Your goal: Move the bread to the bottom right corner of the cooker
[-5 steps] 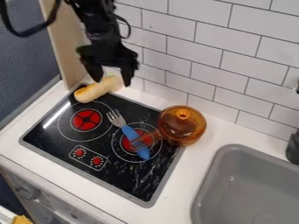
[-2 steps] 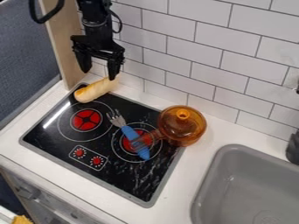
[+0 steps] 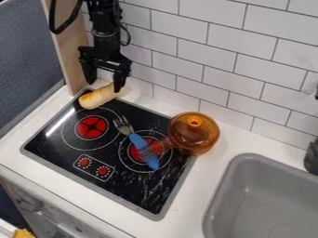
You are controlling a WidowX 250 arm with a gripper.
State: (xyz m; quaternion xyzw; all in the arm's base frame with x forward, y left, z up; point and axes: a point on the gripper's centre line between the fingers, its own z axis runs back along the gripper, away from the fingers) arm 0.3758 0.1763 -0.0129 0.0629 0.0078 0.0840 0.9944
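Black fingers (image 3: 119, 80) spread wide, gripping nothing, bread (image 3: 96, 98) just beneath them on the cooker (image 3: 130, 191), fork (image 3: 144, 150) to their lower right

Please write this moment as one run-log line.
gripper: open, at bread | bread: cooker's top-left corner | blue-handled fork: on cooker | amber pot: right edge | placement: pending

Blue-handled fork (image 3: 138, 142), amber pot (image 3: 197, 135), grey sink (image 3: 264, 197), white tiles (image 3: 239, 56)

Black arm (image 3: 104, 28), looped cable (image 3: 57, 32) (quite floppy), angular black hand (image 3: 104, 85)
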